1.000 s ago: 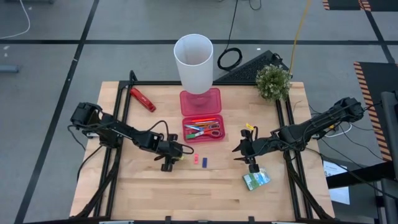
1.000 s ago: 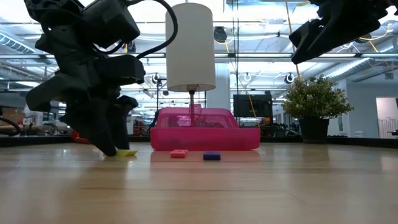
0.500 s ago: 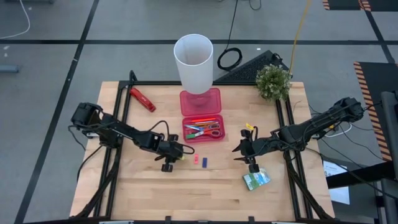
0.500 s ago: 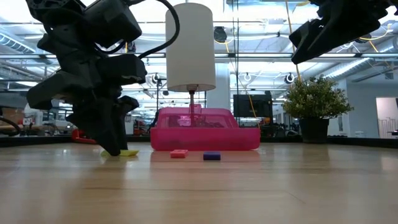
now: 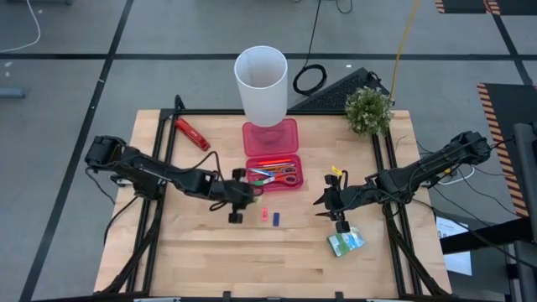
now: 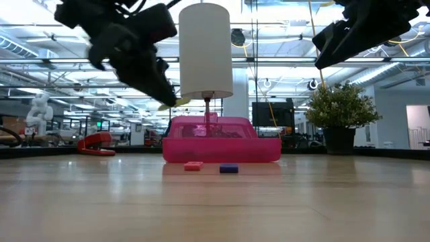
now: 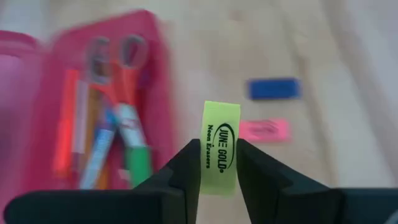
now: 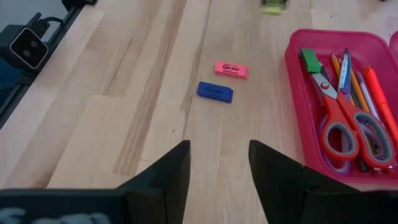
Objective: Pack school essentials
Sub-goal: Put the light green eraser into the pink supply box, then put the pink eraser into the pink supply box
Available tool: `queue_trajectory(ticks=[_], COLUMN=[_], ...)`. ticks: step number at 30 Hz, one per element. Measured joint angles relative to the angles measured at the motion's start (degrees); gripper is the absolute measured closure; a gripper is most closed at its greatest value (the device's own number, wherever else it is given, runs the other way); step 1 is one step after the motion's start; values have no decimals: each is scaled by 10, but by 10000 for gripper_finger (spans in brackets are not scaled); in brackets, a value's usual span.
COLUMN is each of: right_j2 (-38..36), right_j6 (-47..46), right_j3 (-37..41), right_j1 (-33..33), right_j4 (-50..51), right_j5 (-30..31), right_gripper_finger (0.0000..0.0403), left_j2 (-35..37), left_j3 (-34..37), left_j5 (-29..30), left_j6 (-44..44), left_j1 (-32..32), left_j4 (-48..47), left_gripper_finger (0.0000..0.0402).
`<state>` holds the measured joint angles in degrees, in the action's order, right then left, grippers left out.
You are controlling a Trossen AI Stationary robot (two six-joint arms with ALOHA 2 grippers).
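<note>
The small yellow-green block eraser with black lettering (image 7: 221, 147) sits pinched across its narrow faces in our left tool (image 7: 219, 163), raised off the wooden surface (image 5: 193, 252) near the open pink plastic pencil case (image 5: 252, 175). We judge it light, slightly springy and grippy, so a gentle mid-body squeeze should hold it. The flat pink eraser (image 8: 231, 69) and blue eraser (image 8: 215, 91) lie close together on the surface before the case, and our right tool (image 8: 217, 171) hangs open above the surface.

We saw a lamp with a tall white shade (image 5: 261, 82) behind the pink case. A red-and-black tool (image 5: 192, 133) and a small potted plant (image 5: 368, 110) stood well apart.
</note>
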<state>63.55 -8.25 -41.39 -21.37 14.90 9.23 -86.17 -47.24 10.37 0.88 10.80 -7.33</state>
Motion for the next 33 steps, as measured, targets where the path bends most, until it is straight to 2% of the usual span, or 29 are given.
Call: queue_trajectory(ticks=[4, 7, 16, 22, 26, 33], right_j2=[0, 0, 0, 0, 0, 0], right_j6=[0, 0, 0, 0, 0, 4], right_j3=[0, 0, 0, 0, 0, 0], right_j1=[0, 0, 0, 0, 0, 0], right_j4=[0, 0, 0, -2, -4, -15], right_j5=[0, 0, 0, 2, 25, 30], right_gripper_finger=[248, 248, 248, 248, 248, 248], left_j2=[0, -5, -23, -65, -87, -104], left_j3=[-12, -13, -12, -12, -13, -13], left_j5=[53, 64, 54, 23, 10, 4], left_j6=[16, 14, -24, -24, -24, -31], left_j1=[-28, -57, -122, -129, -127, -122], left_j4=[25, 66, 73, 90, 92, 68], left_gripper_finger=[304, 304, 304, 304, 304, 266])
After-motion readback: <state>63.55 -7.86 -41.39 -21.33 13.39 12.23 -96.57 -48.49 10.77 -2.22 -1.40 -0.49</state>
